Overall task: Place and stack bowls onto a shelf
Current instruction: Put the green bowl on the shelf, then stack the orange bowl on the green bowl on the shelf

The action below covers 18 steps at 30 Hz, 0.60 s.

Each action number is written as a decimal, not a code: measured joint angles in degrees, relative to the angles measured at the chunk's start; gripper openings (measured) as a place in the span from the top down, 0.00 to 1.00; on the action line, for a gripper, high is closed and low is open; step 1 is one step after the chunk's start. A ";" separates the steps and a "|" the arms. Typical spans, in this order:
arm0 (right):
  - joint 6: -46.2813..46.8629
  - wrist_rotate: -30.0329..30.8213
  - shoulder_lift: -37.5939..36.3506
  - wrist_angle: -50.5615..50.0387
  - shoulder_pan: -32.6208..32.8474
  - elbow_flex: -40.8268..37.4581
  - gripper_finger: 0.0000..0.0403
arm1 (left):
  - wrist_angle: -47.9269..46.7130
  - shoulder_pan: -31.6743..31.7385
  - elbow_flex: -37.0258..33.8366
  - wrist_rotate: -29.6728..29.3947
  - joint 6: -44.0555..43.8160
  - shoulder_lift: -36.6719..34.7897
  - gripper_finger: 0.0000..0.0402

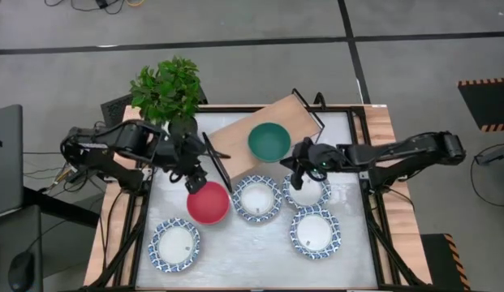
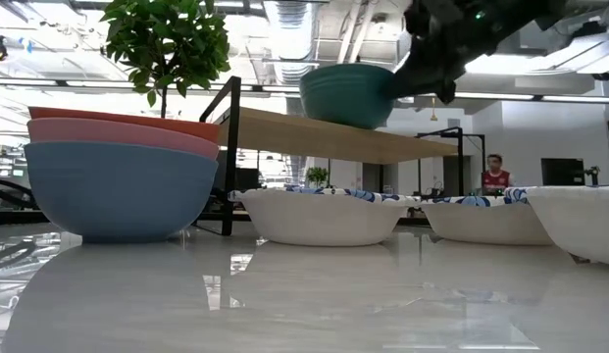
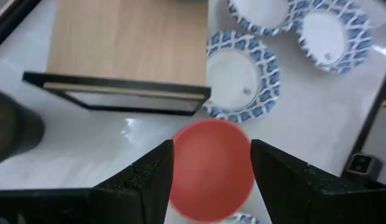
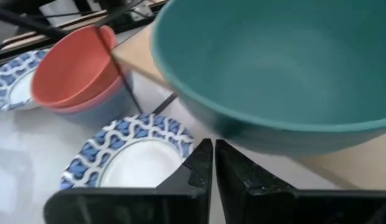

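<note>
The light-wood shelf (image 1: 260, 122) stands slanted at the table's far middle. A green bowl (image 1: 269, 141) rests by its base on the board. My right gripper (image 4: 214, 160) is shut, level with the bowl's lower wall, on the side toward the table's right. A red bowl (image 1: 208, 202) tops a pink and a blue one (image 2: 123, 186) on the table beside the shelf's left end frame. My left gripper (image 3: 211, 149) hangs open well above this stack, touching nothing. Several white bowls with blue rims (image 1: 256, 197) sit on the table. My right gripper has nothing between its shut fingers (image 4: 199, 163). Their tips stand right at the green bowl's lower outer wall (image 4: 242, 134), coming slanting down from the table's right. Whether they touch the bowl cannot be told.
A potted plant (image 1: 166, 89) stands at the far left, close to my left arm. The shelf's black end frame (image 3: 118, 93) rises between the stack and the board. White bowls fill the table's middle and near right (image 1: 315, 232). A person (image 2: 495, 176) stands far off in the room.
</note>
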 joint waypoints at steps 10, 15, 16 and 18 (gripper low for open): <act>-1.00 -2.84 0.24 2.05 -2.71 0.02 0.94 | -4.33 -3.95 -0.02 -6.72 -5.89 0.08 0.51; 0.04 -5.89 0.24 1.58 -1.31 0.02 0.91 | -5.61 -4.79 -3.85 -7.42 -8.16 -0.16 0.51; 0.07 -5.94 0.24 1.59 -0.80 0.02 0.89 | -6.12 -4.90 -5.06 -6.61 -9.07 -0.29 0.51; 0.09 -5.91 0.24 1.57 0.05 0.02 0.86 | -7.44 -4.95 -8.09 -5.68 -11.05 -0.68 0.51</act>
